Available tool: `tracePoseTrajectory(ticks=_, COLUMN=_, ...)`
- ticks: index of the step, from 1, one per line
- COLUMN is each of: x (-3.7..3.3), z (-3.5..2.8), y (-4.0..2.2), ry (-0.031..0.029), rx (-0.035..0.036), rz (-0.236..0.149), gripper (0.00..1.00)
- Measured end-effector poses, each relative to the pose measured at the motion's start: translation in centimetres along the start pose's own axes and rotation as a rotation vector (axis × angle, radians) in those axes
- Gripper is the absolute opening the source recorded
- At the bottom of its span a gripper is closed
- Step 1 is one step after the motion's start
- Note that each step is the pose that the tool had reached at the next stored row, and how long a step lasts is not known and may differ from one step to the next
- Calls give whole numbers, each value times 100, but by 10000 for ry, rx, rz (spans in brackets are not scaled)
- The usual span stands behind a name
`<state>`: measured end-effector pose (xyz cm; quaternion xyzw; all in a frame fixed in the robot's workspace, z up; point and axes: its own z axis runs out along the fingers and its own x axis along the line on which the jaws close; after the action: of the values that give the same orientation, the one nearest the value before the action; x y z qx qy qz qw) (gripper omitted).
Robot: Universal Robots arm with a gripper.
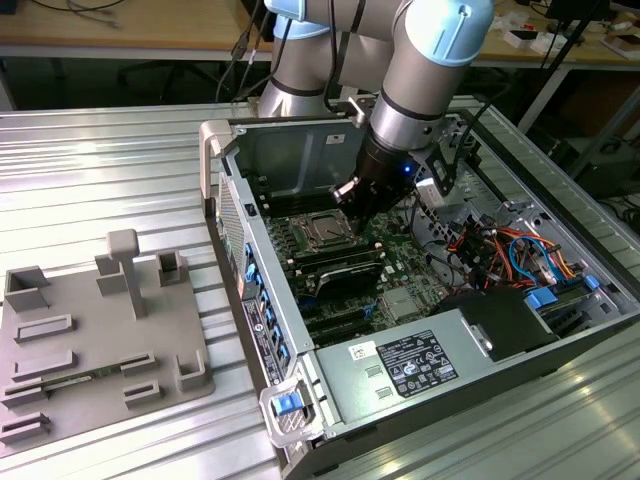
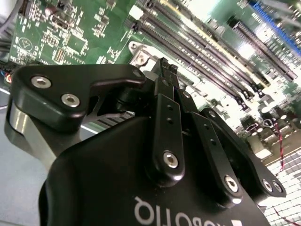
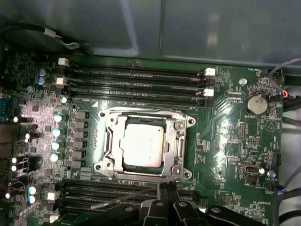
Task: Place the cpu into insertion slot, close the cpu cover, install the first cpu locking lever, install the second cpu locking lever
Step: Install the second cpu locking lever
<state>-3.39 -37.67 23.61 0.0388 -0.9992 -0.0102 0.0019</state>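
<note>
The claw [image 3: 168, 194] hangs low over the green board [image 3: 235, 141] inside the open computer case [image 1: 560, 350], its black fingers [image 2: 165, 89] drawn close together at the near edge of the socket. Whether they pinch anything I cannot tell; a thin metal lever [image 3: 124, 198] runs out sideways from just below the fingertips, so my guess is that a locking lever is the step in hand.

In the first wrist view the chip [image 3: 142, 144] lies flat in the socket [image 3: 104, 165], its silvery top showing through the cut-out of the cover [image 3: 180, 141], which looks folded down around it. The long black memory slots [image 3: 136, 80] run beside the socket on both sides.

To do this step well, I would judge, the lever should be pressed down and swung sideways under its catch in one smooth arc, staying clear of the small capacitors [image 3: 57, 136] nearby.

There is white lettering on the claw body and printed labels on the power supply [image 1: 415, 365]; I leave these unread.

The case sits on a ribbed metal worktop [image 1: 110, 170] next to a grey fixture tray [image 1: 60, 350].
</note>
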Motion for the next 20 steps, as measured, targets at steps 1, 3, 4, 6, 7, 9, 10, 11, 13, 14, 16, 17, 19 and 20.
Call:
tracePoseTrajectory(ticks=1, x=2, z=2, y=-8, ry=0, rx=-1, rz=-1, gripper=11)
tracePoseTrajectory(ticks=3, x=18, z=9, y=-14, ry=11, rx=-1, rz=-4, gripper=11)
tracePoseTrajectory(ticks=4, x=45, z=15, y=-12, ry=22, rx=-1, rz=-6, gripper=11)
tracePoseTrajectory(ticks=6, x=77, z=24, y=-9, ry=35, rx=-3, rz=-6, gripper=11)
tracePoseTrajectory(ticks=7, x=108, z=35, y=-7, ry=52, rx=-5, rz=-5, gripper=11)
tracePoseTrajectory(ticks=9, x=139, z=46, y=-5, ry=71, rx=-7, rz=-5, gripper=11)
tracePoseTrajectory(ticks=10, x=167, z=59, y=-3, ry=92, rx=-8, rz=-3, gripper=11)
tracePoseTrajectory(ticks=11, x=181, z=68, y=-2, ry=111, rx=-9, rz=-4, gripper=11)
tracePoseTrajectory(ticks=13, x=209, z=83, y=0, ry=155, rx=-13, rz=-3, gripper=11)
tracePoseTrajectory(ticks=14, x=219, z=93, y=2, ry=177, rx=-13, rz=-3, gripper=11)
tracePoseTrajectory(ticks=16, x=236, z=108, y=6, ry=211, rx=-16, rz=26, gripper=11)
tracePoseTrajectory(ticks=17, x=260, z=115, y=8, ry=226, rx=-16, rz=41, gripper=11)
tracePoseTrajectory(ticks=19, x=304, z=133, y=12, ry=246, rx=-19, rz=50, gripper=11)
tracePoseTrajectory(ticks=20, x=320, z=142, y=13, ry=254, rx=-21, rz=52, gripper=11)
